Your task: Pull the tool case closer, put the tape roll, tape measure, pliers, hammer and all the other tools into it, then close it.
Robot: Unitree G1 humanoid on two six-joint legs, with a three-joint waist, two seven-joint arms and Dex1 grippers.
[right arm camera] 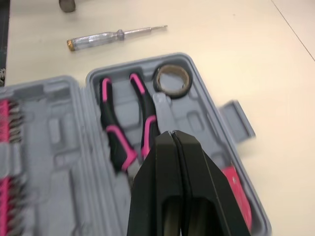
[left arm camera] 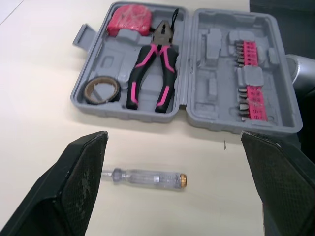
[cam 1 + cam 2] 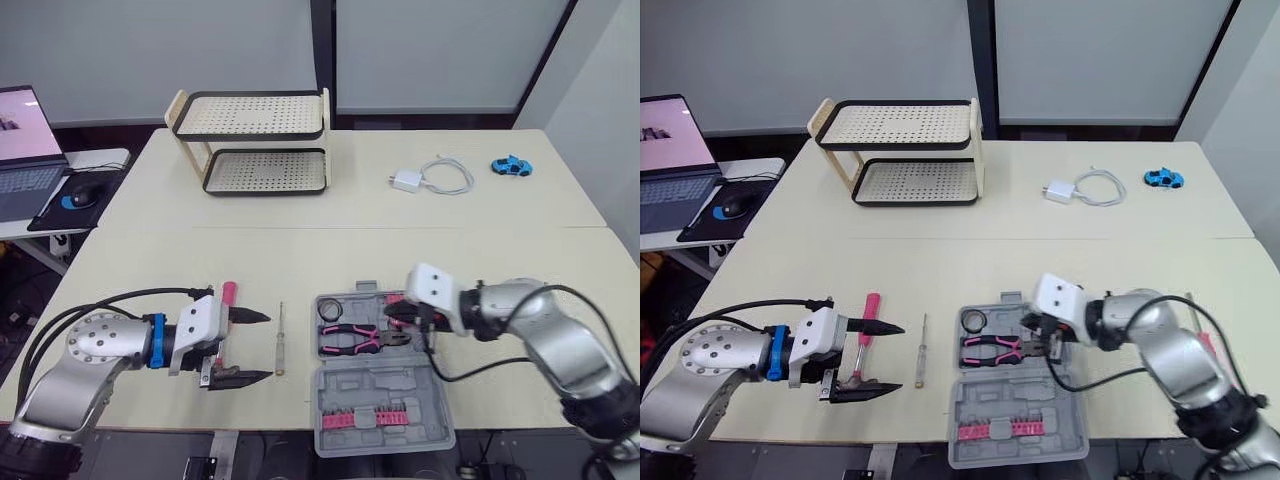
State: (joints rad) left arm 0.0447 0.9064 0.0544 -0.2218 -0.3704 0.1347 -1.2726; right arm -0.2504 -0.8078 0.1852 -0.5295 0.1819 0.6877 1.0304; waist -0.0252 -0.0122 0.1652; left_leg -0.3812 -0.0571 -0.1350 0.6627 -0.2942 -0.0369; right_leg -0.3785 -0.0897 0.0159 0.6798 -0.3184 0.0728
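Tool case [image 3: 380,385] is lying open at the near centre of the table, lid half nearest the robot. Tape roll [image 2: 101,90], pliers [image 3: 352,340] and pink tape measure [image 2: 129,17] are already sitting in its far half. Still out: hammer [image 3: 870,308] and clear screwdriver [image 3: 281,340], both left of the case, and a pink-handled screwdriver right of it, by the right arm.

Left gripper [image 3: 270,346] is hovering released, fingers spread wide and empty, pointing right toward the case. Right gripper [image 1: 172,137] is hanging over the case's far half by the pliers' head, fingers clenched together on nothing.

Key relation: clear screwdriver is lying just right of the left fingertips, between them and the case, long axis running near-far. The left fingers are also spreading near-far, so closing now would squeeze along its length; the wrist probably needs rolling first.

Hammer is lying further left, under the left gripper's body and behind the fingertips, pink handle pointing far, head seemingly at the near end. Reaching it means backing up.

Left arm is clearly nearer both loose tools left of the case; right arm is sitting across the case from them.
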